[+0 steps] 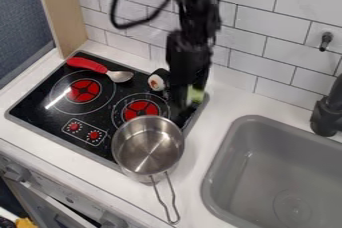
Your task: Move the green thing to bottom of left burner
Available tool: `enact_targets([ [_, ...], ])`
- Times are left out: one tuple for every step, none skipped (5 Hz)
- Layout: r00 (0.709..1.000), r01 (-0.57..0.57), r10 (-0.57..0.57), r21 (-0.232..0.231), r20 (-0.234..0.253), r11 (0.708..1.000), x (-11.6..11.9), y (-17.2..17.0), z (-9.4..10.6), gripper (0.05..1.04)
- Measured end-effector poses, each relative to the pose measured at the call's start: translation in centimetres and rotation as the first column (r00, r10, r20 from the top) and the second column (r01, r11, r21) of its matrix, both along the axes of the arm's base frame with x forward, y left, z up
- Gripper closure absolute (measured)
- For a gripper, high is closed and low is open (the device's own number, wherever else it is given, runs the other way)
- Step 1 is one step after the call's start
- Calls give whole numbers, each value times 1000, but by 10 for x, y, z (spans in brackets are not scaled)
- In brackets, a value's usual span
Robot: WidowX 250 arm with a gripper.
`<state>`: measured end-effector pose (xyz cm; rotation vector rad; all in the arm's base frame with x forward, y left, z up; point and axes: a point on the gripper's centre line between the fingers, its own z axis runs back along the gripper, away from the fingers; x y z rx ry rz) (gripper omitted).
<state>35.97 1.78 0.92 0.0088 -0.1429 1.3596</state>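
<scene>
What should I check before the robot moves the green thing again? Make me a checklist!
1. Green thing found: ok, at the stove's back right.
2. Gripper beside it: ok.
3. Good hold on it: cannot tell.
4. Green thing at the bottom of the left burner: not ok, not there yet.
5. Pot away from left burner: ok, it's by the right burner.
6. Spoon off left burner's red middle: ok.

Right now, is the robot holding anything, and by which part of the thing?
It cannot be told. The tool hangs right at the green thing and hides part of it, so a grip, or its place, is unclear.
</scene>
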Motion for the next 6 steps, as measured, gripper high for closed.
enact_targets([
  [996, -63, 63, -7, 58, 998, -12, 19, 25, 418],
  [985, -140, 142, -22, 101, 990, -30, 45, 47, 418],
  [967, -201, 200, -11, 156, 980, -54, 74, 63, 418],
  [950, -264, 263, -17, 166, 964, -75, 115, 64, 418],
  [944, -299, 295, 2, 145, 954, -84, 137, 51, 418],
  [935, -344, 338, 40, 107, 938, -95, 157, 30, 418],
])
